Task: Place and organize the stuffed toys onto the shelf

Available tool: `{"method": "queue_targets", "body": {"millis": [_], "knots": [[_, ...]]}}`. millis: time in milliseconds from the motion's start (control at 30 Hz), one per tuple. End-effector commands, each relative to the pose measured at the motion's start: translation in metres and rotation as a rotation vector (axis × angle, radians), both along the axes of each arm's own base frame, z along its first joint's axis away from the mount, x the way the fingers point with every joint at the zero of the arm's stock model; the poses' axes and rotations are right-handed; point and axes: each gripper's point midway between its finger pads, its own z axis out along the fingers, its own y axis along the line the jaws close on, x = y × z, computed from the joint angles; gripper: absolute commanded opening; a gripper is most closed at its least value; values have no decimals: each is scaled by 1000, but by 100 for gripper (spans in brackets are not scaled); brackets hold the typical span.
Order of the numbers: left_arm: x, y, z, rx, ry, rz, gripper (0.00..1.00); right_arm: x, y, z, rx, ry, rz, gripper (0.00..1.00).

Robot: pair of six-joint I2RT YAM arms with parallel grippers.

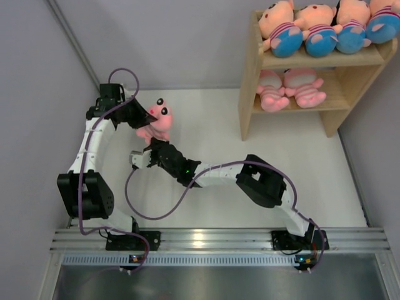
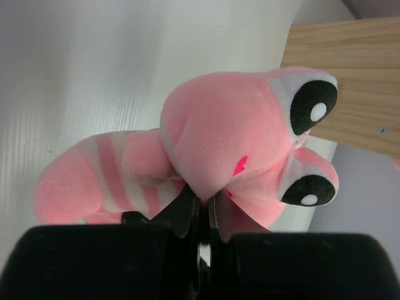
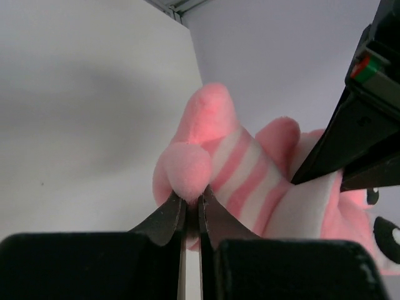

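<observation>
An all-pink stuffed toy [image 1: 160, 120] with a striped body hangs above the table between both grippers. My left gripper [image 1: 150, 117] is shut on the lower edge of its head [image 2: 231, 137]; the jaws [image 2: 204, 201] pinch the plush. My right gripper [image 1: 149, 141] is shut on a small round limb of the same toy [image 3: 187, 169]; it shows in the right wrist view [image 3: 190, 203]. The wooden shelf [image 1: 249, 94] stands at the far right. Several peach-faced toys with blue bottoms [image 1: 325, 28] lie on its top tier, and two pink striped toys [image 1: 290, 87] on the lower tier.
Grey walls close in the white table [image 1: 212, 119] on the left, back and right. The shelf's side panel [image 2: 350, 81] shows behind the held toy. The left gripper's black body [image 3: 356, 137] sits close on the right in the right wrist view.
</observation>
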Motion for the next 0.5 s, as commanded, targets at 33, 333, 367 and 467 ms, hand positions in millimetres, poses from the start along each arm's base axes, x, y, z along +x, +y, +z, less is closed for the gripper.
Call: {"method": "queue_targets", "body": {"millis": [33,333,367,467], "knots": [[-9,-2,16,45,-109,-143,3,-1,-35,68,156,61,0,0],[-44,-16,20,154,-305,-591,68,-75,-114,116,237,472,373,0],[-51,-20,24,129,-313,-629,71,-70,-126,117,243,483,362,0],[-57,-23,43,159,-409,-699,84,-73,-152,108,220,594,361,0]]}}
